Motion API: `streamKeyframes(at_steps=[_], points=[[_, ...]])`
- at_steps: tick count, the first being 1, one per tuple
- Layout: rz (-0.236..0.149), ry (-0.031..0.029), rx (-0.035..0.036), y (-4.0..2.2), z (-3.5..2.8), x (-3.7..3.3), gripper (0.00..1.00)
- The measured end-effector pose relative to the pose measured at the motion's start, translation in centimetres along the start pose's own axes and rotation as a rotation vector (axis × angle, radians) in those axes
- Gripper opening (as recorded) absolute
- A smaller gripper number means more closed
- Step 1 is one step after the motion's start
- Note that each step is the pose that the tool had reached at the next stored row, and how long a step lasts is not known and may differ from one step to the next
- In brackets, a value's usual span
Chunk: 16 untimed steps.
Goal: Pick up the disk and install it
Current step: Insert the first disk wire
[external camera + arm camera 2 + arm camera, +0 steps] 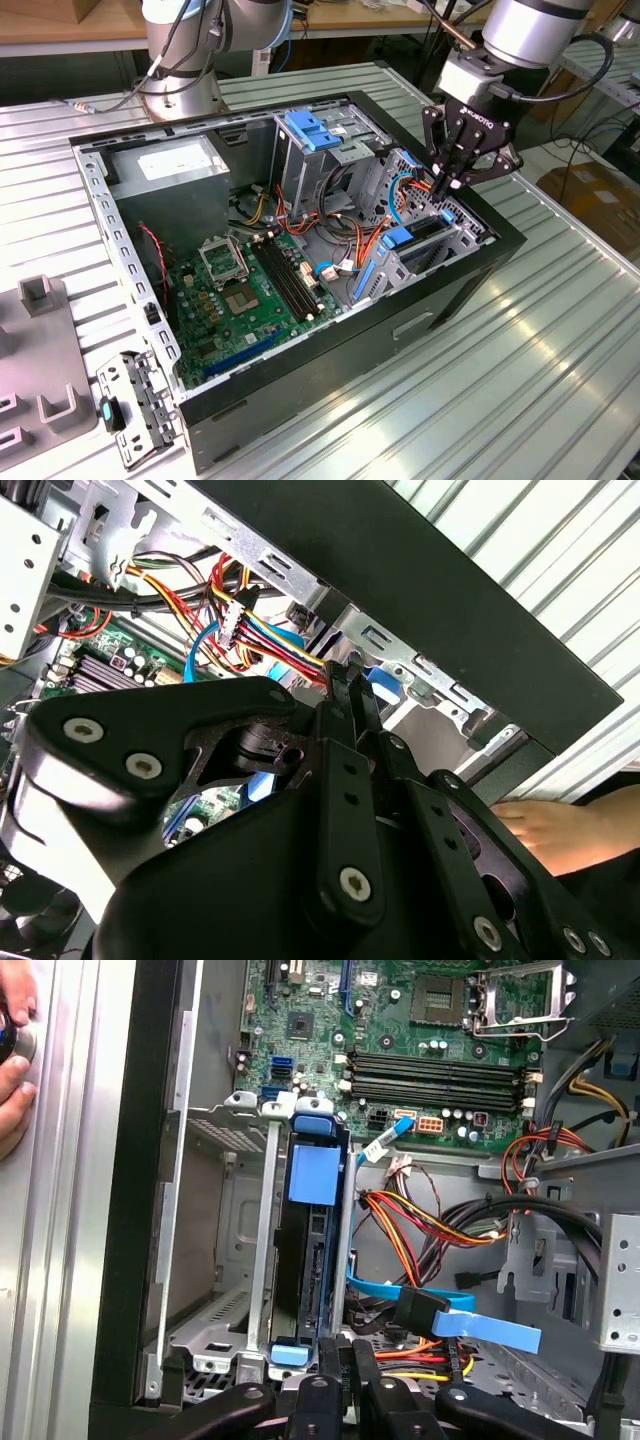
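The disk [308, 1260] stands edgewise in the case's [330, 370] corner bay; the gripper [447, 183], fingers together, is just off its end.

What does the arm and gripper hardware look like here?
The arm is silver-grey and tubular, with a black cable looping beside its wrist. The gripper is matte black: a grey-and-black block, then slotted linkage plates with silver screws, tapering to slim black fingers. White lettering marks its body.
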<state>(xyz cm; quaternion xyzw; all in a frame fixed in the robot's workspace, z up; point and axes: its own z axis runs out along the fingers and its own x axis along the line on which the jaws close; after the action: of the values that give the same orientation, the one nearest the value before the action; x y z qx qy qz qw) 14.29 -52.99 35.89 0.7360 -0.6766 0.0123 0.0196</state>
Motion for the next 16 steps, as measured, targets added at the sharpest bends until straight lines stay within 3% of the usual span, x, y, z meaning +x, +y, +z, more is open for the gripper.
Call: streamKeyframes(at_steps=[4, 8, 10, 16], points=[[0.052, -0.0005, -0.0023, 0.00, 0.40, -0.01, 0.17], [0.057, -0.0005, -0.0025, 1.48, 0.76, -0.15, 0.17], [0.057, -0.0007, -0.0026, 1.94, 0.88, -0.19, 0.17], [0.079, 0.0104, -0.0041, 2.05, 1.14, 0.31, 0.17]])
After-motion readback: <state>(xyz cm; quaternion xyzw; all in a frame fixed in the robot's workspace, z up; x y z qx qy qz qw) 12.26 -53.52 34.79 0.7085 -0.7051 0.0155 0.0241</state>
